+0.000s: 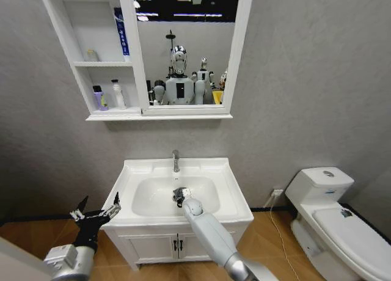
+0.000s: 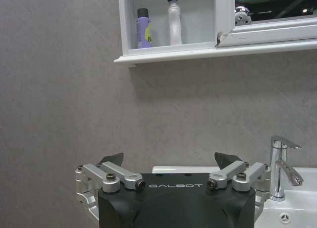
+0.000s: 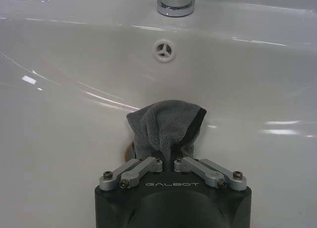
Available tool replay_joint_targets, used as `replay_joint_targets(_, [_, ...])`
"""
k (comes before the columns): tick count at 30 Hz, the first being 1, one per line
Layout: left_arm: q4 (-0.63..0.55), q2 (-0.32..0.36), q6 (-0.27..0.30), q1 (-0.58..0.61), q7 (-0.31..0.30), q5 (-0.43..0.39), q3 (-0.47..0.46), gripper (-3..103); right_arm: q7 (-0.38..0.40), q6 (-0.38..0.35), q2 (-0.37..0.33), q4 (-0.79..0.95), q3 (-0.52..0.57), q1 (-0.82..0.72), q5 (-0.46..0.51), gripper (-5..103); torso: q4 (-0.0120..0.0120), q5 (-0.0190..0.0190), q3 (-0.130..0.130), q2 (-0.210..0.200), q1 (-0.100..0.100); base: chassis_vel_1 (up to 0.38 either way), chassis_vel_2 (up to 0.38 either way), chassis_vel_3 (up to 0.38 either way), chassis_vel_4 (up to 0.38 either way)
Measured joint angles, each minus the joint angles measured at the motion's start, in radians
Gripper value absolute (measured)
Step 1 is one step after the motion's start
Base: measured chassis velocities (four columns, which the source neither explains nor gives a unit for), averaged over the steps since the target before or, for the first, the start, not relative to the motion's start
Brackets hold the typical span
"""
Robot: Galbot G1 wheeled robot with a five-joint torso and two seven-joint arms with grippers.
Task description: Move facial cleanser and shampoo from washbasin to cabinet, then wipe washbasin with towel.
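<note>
Grey-walled bathroom w/ a white washbasin (image 1: 229, 192) on a two-door vanity (image 1: 153, 247); toilet (image 1: 333, 223) to the robot's right, chrome tap (image 1: 176, 160) at the back rim. Cabinet (image 1: 95, 64) w/ mirror (image 1: 186, 49) hangs above; a purple bottle (image 1: 99, 98) and a white bottle (image 1: 117, 94) stand on its bottom shelf. Towel (image 3: 166, 126) is down in the bowl, approx. over the drain, bunched up in front of the right hand (image 3: 167, 163), which is pinched tight on it. Left hand (image 1: 98, 212) hovers beside the basin's left edge, fingers spread wide, holding nothing.
</note>
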Motion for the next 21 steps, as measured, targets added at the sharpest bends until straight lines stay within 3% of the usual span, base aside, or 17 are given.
replay_joint_targets(9, [0.000,0.000,0.000,0.000,0.000,0.000,0.000,100,-0.016,0.000,0.000,-0.001,-0.019,0.004,0.022,5,0.0000,0.0000,0.000,0.000,0.000,0.000,0.000,0.000,0.000])
replay_joint_targets(21, [0.000,0.000,0.000,0.000,0.000,0.000,0.000,100,-0.076,0.060,0.000,-0.019,-0.062,0.014,0.050,5,0.0000,0.0000,0.000,0.000,0.000,0.000,0.000,0.000,0.000])
